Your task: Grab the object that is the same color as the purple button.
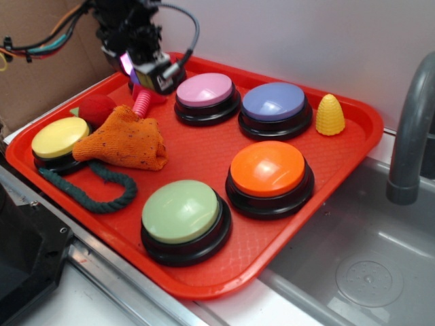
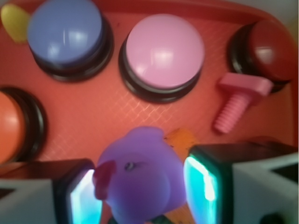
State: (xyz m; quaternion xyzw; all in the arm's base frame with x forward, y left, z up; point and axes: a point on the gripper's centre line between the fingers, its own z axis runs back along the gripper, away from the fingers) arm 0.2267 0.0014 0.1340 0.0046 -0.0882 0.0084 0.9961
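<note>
Over the tray [image 1: 353, 129], end effector [image 2: 139, 186] clasps duck [image 2: 138, 179].

Small purple rubbery duck toy [image 2: 140, 179] looked smooth, soft-sheened. Round blue-violet plastic dome button [image 1: 274, 102] was glossy on shiny black base. Red plastic tray [image 1: 353, 142] had fine cross-hatched texture. Orange speckled knit cloth [image 1: 126, 139] was matt, fuzzy. Green twisted rope [image 1: 88, 190] looked rough. Pink plastic bolt toy [image 2: 236, 100] was ridged, matt. Grey metal sink basin [image 1: 367, 265] had brushed finish.

No readable text, labels, brands, numbers or signs in either view.
</note>
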